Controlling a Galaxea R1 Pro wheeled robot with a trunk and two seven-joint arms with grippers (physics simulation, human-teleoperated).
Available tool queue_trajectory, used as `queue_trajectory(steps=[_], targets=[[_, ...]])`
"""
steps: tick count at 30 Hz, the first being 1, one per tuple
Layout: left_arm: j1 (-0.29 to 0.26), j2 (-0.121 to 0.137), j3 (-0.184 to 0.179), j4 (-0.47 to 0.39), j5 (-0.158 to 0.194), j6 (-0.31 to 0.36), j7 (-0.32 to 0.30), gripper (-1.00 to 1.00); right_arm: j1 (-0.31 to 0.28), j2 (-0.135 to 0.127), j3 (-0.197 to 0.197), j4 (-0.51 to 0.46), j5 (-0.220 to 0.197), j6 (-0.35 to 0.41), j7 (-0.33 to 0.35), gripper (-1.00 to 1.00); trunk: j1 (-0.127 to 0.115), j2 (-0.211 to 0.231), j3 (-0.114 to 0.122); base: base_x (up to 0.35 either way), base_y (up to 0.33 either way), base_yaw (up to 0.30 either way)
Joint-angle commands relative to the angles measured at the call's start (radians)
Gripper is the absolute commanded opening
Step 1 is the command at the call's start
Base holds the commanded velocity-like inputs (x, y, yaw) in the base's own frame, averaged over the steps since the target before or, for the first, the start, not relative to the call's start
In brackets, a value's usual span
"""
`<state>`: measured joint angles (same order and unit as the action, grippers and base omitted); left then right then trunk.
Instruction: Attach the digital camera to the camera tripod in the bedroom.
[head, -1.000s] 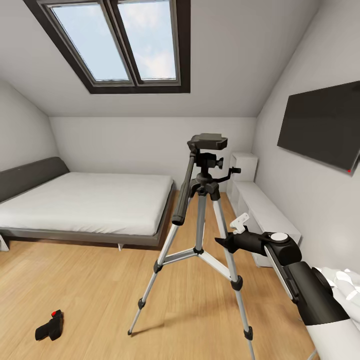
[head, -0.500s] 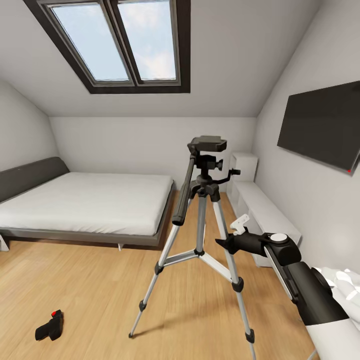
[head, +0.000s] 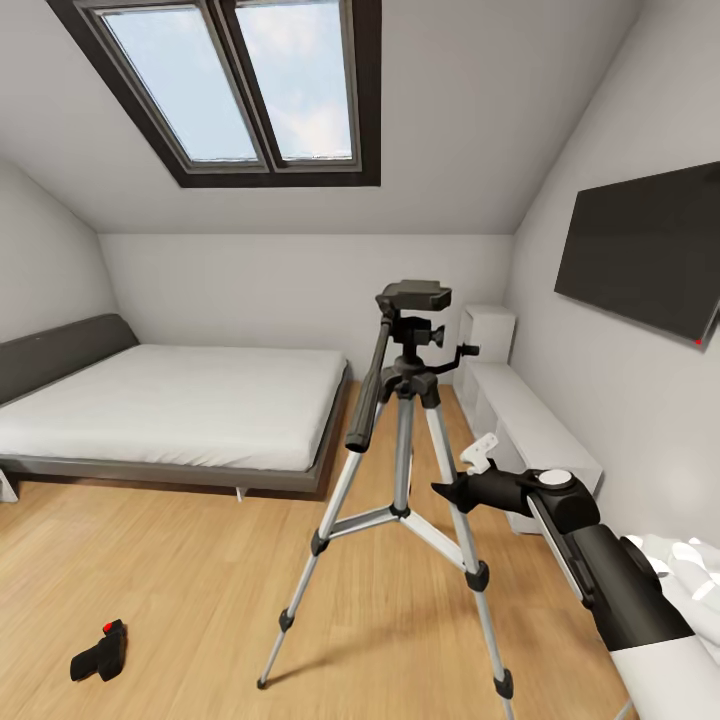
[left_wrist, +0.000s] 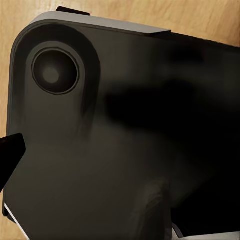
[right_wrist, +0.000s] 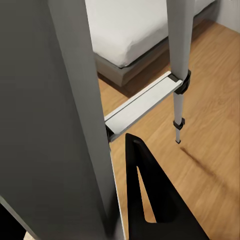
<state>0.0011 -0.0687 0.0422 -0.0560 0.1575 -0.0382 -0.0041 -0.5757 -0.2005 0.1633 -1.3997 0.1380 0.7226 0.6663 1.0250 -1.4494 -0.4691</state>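
The camera tripod (head: 403, 440) stands on the wood floor mid-room, silver legs spread, with its dark grey head plate (head: 413, 296) bare and its black pan handle hanging to the left. My right gripper (head: 447, 490) reaches in from the lower right and is shut on the tripod's right leg (right_wrist: 75, 100). One black finger (right_wrist: 150, 200) shows beside that leg in the right wrist view. The digital camera (head: 98, 652), black with a red button, lies on the floor far to the left. A black fingertip (left_wrist: 9, 155) of my left gripper sits against a dark robot panel.
A grey-framed white bed (head: 170, 400) fills the left side. A low white cabinet (head: 530, 420) runs along the right wall under a wall TV (head: 645, 250). Open wood floor (head: 200, 580) lies between the tripod and the camera.
The tripod has shifted a little with my right gripper. Its head sits slightly lower in the view and its feet have moved. The room and the digital camera have stayed put.
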Motion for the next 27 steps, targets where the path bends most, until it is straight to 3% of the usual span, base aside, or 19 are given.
queue_trajectory(steps=[1,27], targets=[[0.000,0.000,0.004,-0.001,0.005,-0.002,0.000,1.00,-0.001,0.000,0.000,-0.001,0.007,0.000,0.008,-1.00,0.000,-0.001,-0.001,0.000,0.000,0.000],[0.000,0.000,0.004,-0.001,0.005,-0.002,0.000,1.00,-0.001,-0.002,0.002,0.024,0.006,0.007,0.009,-1.00,0.000,-0.001,-0.001,0.000,0.000,0.000]])
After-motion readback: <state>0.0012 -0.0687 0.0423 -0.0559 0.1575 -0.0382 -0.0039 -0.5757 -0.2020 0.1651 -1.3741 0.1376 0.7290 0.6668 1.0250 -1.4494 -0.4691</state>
